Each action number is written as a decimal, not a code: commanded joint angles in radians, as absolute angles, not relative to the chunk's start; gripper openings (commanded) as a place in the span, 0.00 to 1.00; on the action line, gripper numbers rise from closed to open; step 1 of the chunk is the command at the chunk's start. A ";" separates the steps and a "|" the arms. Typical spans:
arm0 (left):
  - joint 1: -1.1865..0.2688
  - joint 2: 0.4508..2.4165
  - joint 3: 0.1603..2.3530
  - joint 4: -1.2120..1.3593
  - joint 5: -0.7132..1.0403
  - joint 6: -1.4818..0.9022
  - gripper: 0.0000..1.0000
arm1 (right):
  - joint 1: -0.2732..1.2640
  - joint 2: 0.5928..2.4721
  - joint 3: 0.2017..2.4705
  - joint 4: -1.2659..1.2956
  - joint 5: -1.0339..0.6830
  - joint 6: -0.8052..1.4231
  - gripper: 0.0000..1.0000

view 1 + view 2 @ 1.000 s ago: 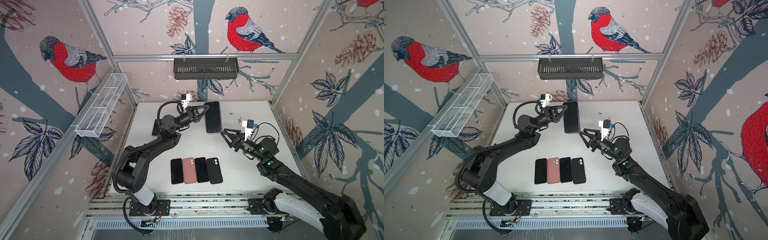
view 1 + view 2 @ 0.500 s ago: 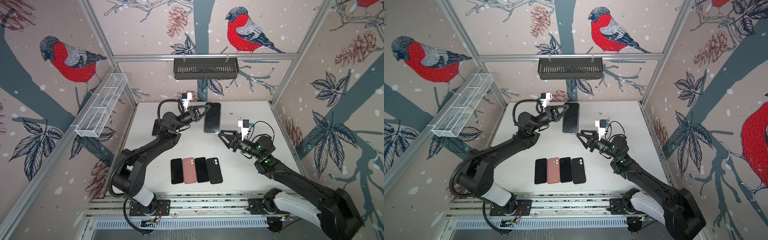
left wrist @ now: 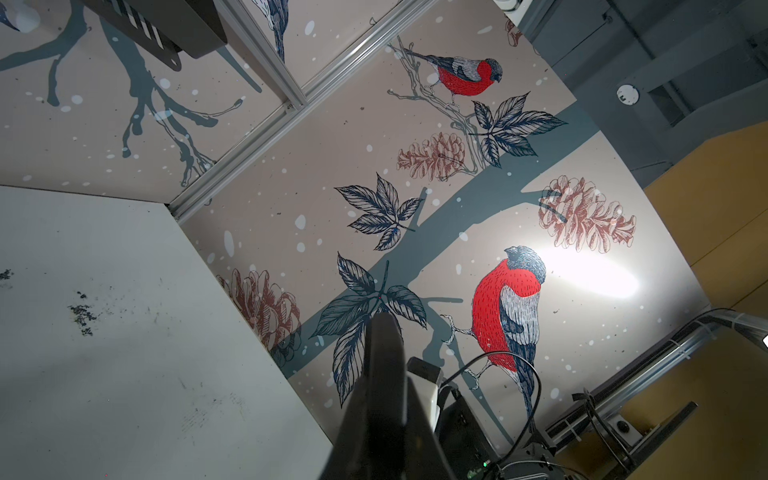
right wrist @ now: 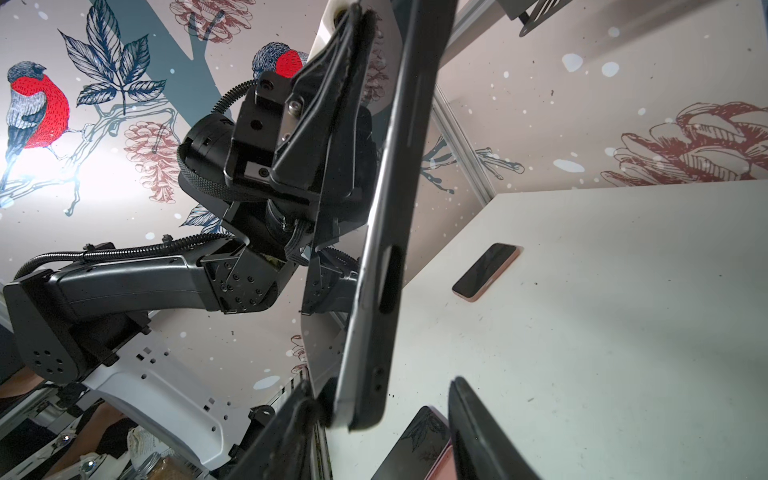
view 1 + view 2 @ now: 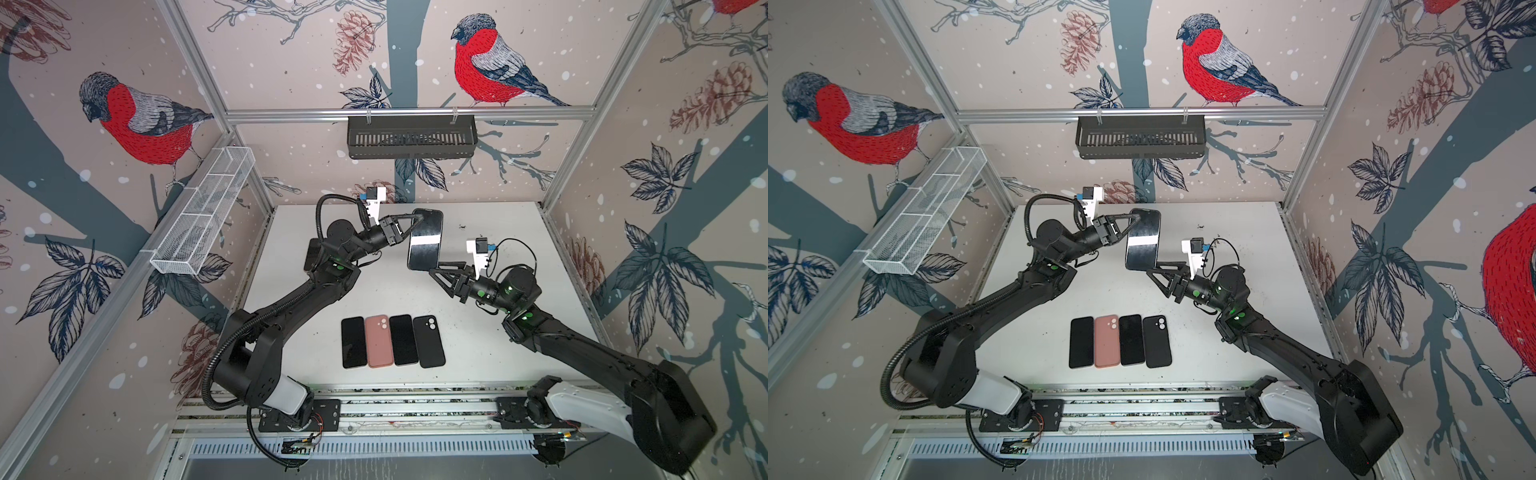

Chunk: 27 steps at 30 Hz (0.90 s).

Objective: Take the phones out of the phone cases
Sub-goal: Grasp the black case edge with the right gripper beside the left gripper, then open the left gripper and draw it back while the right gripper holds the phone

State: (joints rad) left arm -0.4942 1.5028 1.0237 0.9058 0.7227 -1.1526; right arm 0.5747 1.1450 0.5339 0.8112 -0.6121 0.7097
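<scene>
One phone (image 5: 424, 239) hung in the air, its case (image 4: 376, 270) apparently not yet off. The left gripper (image 5: 417, 216) was clamped tight on its upper end. Its lower end sat between the half-spread jaws of the right gripper (image 4: 380, 384): one finger touched its edge and the other stood clear, so there was no second grip yet. I judged the pulling apart itself all left to do. On the table (image 5: 498, 232) well below both grippers lay a bare phone (image 5: 354, 342), a pink case (image 5: 379, 341), another bare phone (image 5: 405, 340) and a black case (image 5: 429, 341), seemingly pairs already separated.
</scene>
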 commanded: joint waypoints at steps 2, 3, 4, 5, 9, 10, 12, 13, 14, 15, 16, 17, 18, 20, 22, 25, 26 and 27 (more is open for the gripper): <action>-0.493 1.505 1.011 1.050 0.752 -1.245 0.00 | 0.574 1.170 0.527 0.876 -0.601 0.735 0.50; -0.492 1.510 1.008 1.066 0.750 -1.261 0.00 | 0.575 1.172 0.521 0.883 -0.600 0.738 0.50; -0.489 1.513 1.004 1.080 0.747 -1.282 0.00 | 0.575 1.171 0.517 0.884 -0.598 0.736 0.50; -0.485 1.518 1.003 1.100 0.741 -1.308 0.00 | 0.577 1.170 0.514 0.882 -0.595 0.732 0.50; -0.478 1.570 0.971 1.252 0.732 -1.461 0.00 | 0.589 1.150 0.480 0.867 -0.562 0.690 0.51; -0.479 1.581 0.967 1.271 0.727 -1.482 0.00 | 0.592 1.146 0.473 0.864 -0.553 0.678 0.51; -0.479 1.591 0.958 1.291 0.719 -1.505 0.00 | 0.594 1.144 0.464 0.852 -0.544 0.657 0.51; -0.480 1.594 0.953 1.295 0.714 -1.511 0.00 | 0.596 1.141 0.461 0.847 -0.537 0.650 0.51; -0.479 1.595 0.951 1.299 0.710 -1.515 0.00 | 0.595 1.140 0.455 0.848 -0.531 0.646 0.51; -0.481 1.597 0.948 1.307 0.707 -1.520 0.00 | 0.595 1.141 0.451 0.852 -0.528 0.642 0.51; -0.480 1.597 0.945 1.310 0.705 -1.528 0.00 | 0.596 1.140 0.450 0.854 -0.529 0.637 0.51; -0.481 1.598 0.944 1.312 0.703 -1.531 0.00 | 0.597 1.141 0.447 0.857 -0.530 0.634 0.51; -0.481 1.599 0.945 1.308 0.703 -1.534 0.00 | 0.602 1.142 0.445 0.859 -0.526 0.627 0.51; -0.482 1.601 0.948 1.303 0.701 -1.532 0.00 | 0.605 1.144 0.445 0.848 -0.517 0.615 0.51; -0.483 1.603 0.946 1.299 0.699 -1.534 0.00 | 0.613 1.142 0.442 0.849 -0.515 0.604 0.52; -0.485 1.601 0.950 1.295 0.700 -1.520 0.00 | 0.617 1.142 0.442 0.840 -0.500 0.601 0.53; -0.489 1.601 0.953 1.298 0.702 -1.520 0.00 | 0.614 1.142 0.443 0.839 -0.500 0.601 0.53; -0.491 1.599 0.954 1.298 0.705 -1.520 0.00 | 0.612 1.142 0.443 0.841 -0.497 0.604 0.53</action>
